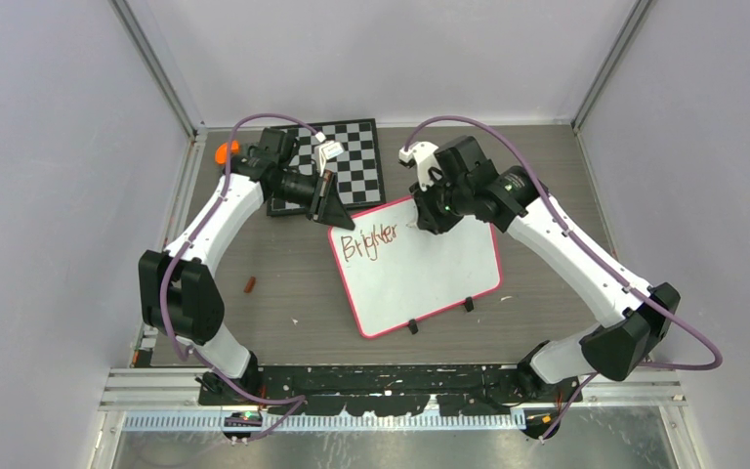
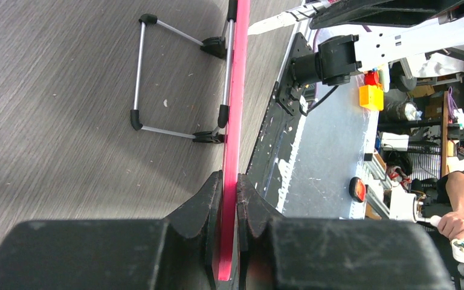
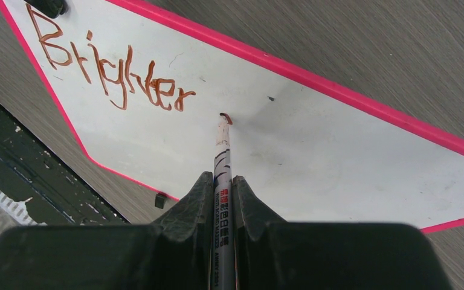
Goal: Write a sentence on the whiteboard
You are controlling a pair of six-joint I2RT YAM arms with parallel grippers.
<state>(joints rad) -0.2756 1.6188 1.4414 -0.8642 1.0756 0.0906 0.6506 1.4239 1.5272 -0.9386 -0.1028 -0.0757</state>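
Table: grey wood-grain tabletop [image 1: 283,293], walls close L, R & back; open surface on board's near side.
Board: white pink-rimmed whiteboard [image 1: 430,278] sits mid-table, far-L corner near black-and-white checkered board [image 1: 352,161].
L arm: your left gripper [image 2: 229,178] reaches across, fingers pinched on pink rim.
R arm: your right gripper [image 3: 223,180] bends over far edge, clamped on white marker pen [image 3: 222,145], tip touching board.
Wrist-only: reddish-brown sentence [image 3: 112,75] reads "Brighter"; silver wire stand [image 2: 139,72] behind board.

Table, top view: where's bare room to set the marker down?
Bare table: between the whiteboard and the left arm, but for a small brown bit, and near the board's clip feet. Crowded far side: checkered board, left gripper, right gripper.
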